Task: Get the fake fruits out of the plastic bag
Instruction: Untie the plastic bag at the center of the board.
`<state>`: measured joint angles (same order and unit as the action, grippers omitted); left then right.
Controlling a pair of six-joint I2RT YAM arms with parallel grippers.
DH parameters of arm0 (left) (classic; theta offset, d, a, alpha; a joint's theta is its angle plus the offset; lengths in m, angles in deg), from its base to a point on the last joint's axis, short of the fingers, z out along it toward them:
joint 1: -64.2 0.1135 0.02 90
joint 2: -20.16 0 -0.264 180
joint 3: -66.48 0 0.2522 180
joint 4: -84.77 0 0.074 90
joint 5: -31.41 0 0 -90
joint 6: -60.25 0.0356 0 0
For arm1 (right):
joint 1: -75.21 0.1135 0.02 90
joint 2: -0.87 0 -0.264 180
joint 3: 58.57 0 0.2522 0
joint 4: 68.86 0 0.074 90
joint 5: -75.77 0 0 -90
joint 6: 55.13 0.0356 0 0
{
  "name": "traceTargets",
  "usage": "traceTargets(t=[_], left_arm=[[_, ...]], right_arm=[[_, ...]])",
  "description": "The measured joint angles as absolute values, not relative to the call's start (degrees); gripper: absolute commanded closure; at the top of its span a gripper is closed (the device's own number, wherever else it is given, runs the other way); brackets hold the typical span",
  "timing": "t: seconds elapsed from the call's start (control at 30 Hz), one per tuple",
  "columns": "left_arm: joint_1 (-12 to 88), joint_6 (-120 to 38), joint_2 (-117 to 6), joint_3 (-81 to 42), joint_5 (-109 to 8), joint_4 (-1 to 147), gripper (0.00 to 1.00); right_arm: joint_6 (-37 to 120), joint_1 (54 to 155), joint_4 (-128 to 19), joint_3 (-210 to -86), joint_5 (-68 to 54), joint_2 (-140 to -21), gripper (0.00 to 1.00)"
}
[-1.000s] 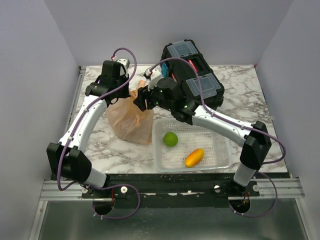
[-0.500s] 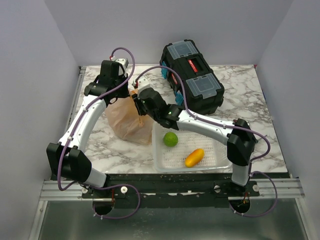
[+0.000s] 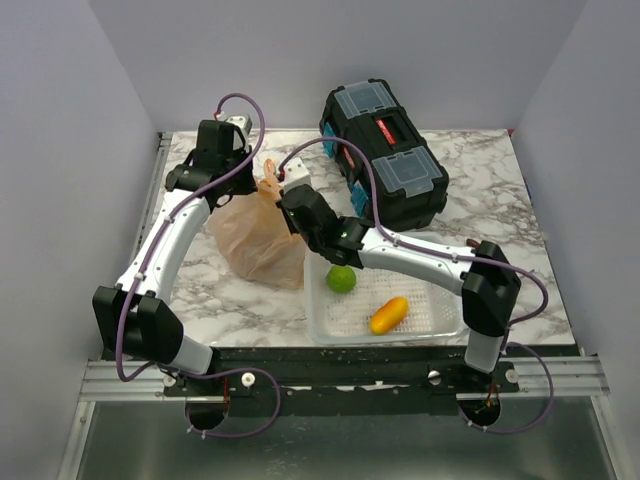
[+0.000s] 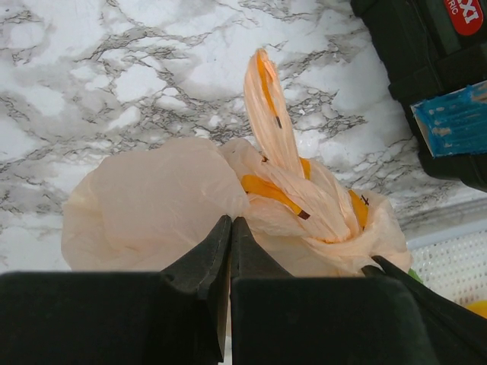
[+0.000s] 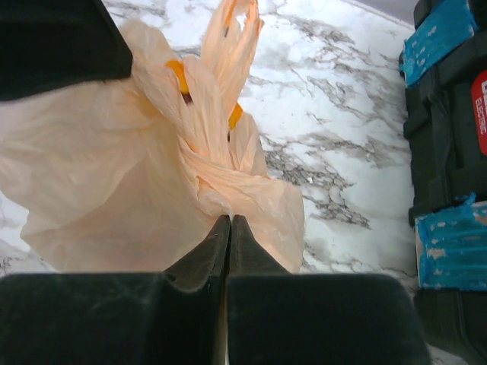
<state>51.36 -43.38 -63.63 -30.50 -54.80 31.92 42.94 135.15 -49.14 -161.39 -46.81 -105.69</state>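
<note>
So the left jaws and right jaws are both squeezed together, each pinching film of the thin crinkly peach-tan plastic bag [image 3: 255, 245]. Its tied loop handles [image 4: 266, 114] poke up just beyond both tips, over the white marble surface [image 3: 480, 170].

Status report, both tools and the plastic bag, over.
Left tool shut on thin peach plastic bag. Right tool shut on it too. Bag neck twisted, fruits hidden. White mesh basket alongside, not blocking.

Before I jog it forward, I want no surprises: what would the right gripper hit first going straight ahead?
The plastic bag: the right gripper's shut tips sit against its crumpled side, seemingly pinching a fold.
</note>
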Motion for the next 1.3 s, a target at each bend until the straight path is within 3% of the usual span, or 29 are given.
traceTargets(t=[0.2, 0.43, 0.73, 0.9, 1.1, 1.17, 1.27, 1.3], left_arm=[[52.7, -43.9, -63.6, -30.5, -54.0, 31.9, 1.00], [54.4, -44.8, -63.6, -30.5, -52.9, 32.0, 1.00], [57.5, -46.0, -63.2, -30.5, -51.7, 32.2, 1.00], [59.1, -46.5, -63.2, -30.3, -51.0, 32.4, 1.00], [59.6, -47.0, -63.2, -30.0, -49.6, 32.4, 1.00], [59.6, -47.1, -63.2, -30.0, -49.1, 32.5, 1.00], [59.6, -47.2, -63.2, -30.0, -48.4, 32.6, 1.00], [59.6, -47.2, -63.2, -30.0, -48.2, 32.7, 1.00]], right_arm=[[44.4, 134.5, -58.6, -147.6, -40.7, -97.1, 0.99], [48.5, 129.1, -77.7, -129.5, -20.0, -85.6, 0.99], [69.3, 114.7, -102.1, -118.5, 2.5, -87.1, 0.99], [77.4, 114.1, -109.8, -118.4, 8.6, -91.4, 0.86], [73.3, 115.8, -94.2, -128.4, 5.5, -92.2, 0.74], [69.9, 117.6, -87.2, -132.9, 2.0, -91.7, 0.64], [66.0, 120.1, -78.8, -137.9, -3.3, -90.7, 0.38], [65.0, 120.9, -76.5, -139.2, -5.1, -90.4, 0.34]])
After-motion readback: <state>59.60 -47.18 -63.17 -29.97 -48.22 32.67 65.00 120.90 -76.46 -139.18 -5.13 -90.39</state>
